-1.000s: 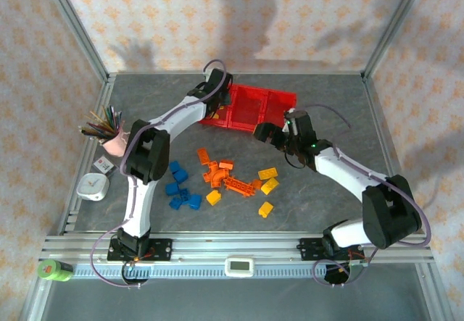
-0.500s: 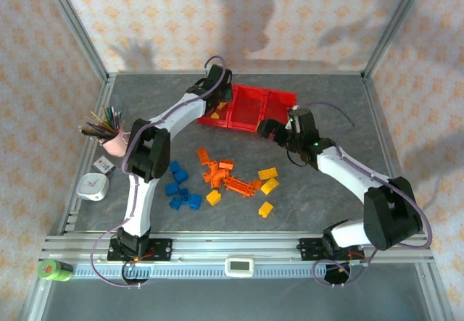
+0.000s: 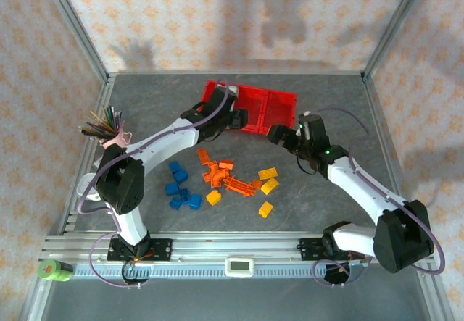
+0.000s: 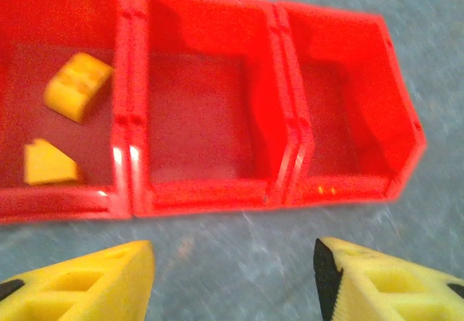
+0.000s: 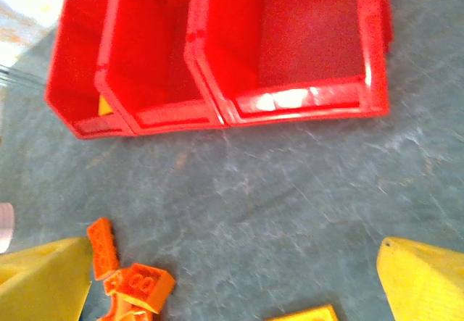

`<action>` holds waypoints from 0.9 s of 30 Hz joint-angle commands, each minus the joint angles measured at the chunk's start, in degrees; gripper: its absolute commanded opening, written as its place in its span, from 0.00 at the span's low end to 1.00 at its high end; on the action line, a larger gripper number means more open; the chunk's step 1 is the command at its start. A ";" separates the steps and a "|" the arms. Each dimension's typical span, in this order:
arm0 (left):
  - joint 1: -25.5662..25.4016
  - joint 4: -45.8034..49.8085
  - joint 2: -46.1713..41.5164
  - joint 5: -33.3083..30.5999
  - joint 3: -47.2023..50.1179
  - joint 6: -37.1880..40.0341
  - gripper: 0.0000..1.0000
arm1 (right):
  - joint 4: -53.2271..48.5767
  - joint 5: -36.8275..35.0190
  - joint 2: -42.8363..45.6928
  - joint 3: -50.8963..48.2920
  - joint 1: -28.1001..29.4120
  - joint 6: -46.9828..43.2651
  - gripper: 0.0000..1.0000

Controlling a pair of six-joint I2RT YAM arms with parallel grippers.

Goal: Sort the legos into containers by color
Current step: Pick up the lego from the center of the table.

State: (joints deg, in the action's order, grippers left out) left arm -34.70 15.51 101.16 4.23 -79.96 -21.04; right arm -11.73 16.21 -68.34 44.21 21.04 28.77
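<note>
The three bright red open-top plastic bins (image 3: pixel 272 107) stand joined in a row at the upper middle of the overhead view, on the grey mottled table (image 3: pixel 333 103). The left gripper (image 4: pixel 232 252) sits just in front of the row's near wall, at its left part. Its two yellow fingers (image 4: pixel 87 281) fill the lower corners of the left wrist view. They are parted, with bare table between them and nothing in their hold. In that view the leftmost bin contains two yellow plastic bricks (image 4: pixel 77 85), one towards the upper right of its floor and one at the lower left, apart from each other.

The right gripper (image 5: pixel 235 245) stands near the right end of the row, a little below it in the overhead view. In its own wrist view the fingers sit at the two bottom corners, spread wide, and they grip nothing.

The remaining bricks lie loose on the table below the bins, in the centre of the overhead view between the two arms. A cluster of blue bricks (image 3: pixel 181 188) is at the left. A heap of orange bricks (image 3: pixel 221 174), with a curved piece and a long plate among them, is in the middle. Three loose yellow bricks (image 3: pixel 269 185) are scattered to the right, and one more sits just below the orange heap. In the right wrist view, two of the orange ones lie at the lower left, just beside that gripper's finger.

A pink cup (image 3: pixel 112 143) of coloured pencils (image 3: pixel 101 122) stands at the table's left edge.
</note>
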 commanded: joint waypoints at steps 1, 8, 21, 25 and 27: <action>-2.17 -0.13 -1.52 1.57 3.57 0.46 0.64 | -6.35 -4.29 3.48 -1.38 -0.43 0.96 1.00; -7.93 -2.76 -0.18 3.55 7.20 -1.90 0.69 | -12.25 -6.77 8.11 -5.16 -0.94 3.67 1.00; -14.46 3.26 7.91 -1.41 2.15 -11.31 0.79 | -13.50 -2.83 16.39 -13.35 -12.14 6.25 1.00; -16.66 4.43 10.96 -3.22 1.04 -16.42 0.79 | -12.58 -1.81 16.55 -14.64 -13.17 5.87 1.00; -17.54 6.27 12.31 -4.13 -0.45 -17.99 0.79 | -11.76 -1.44 16.45 -15.11 -13.31 5.81 1.00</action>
State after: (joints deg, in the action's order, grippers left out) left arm -50.98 17.87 111.83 3.33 -77.65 -34.06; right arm -24.16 14.17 -52.62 30.13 8.12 34.68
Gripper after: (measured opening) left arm 0.791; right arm 0.998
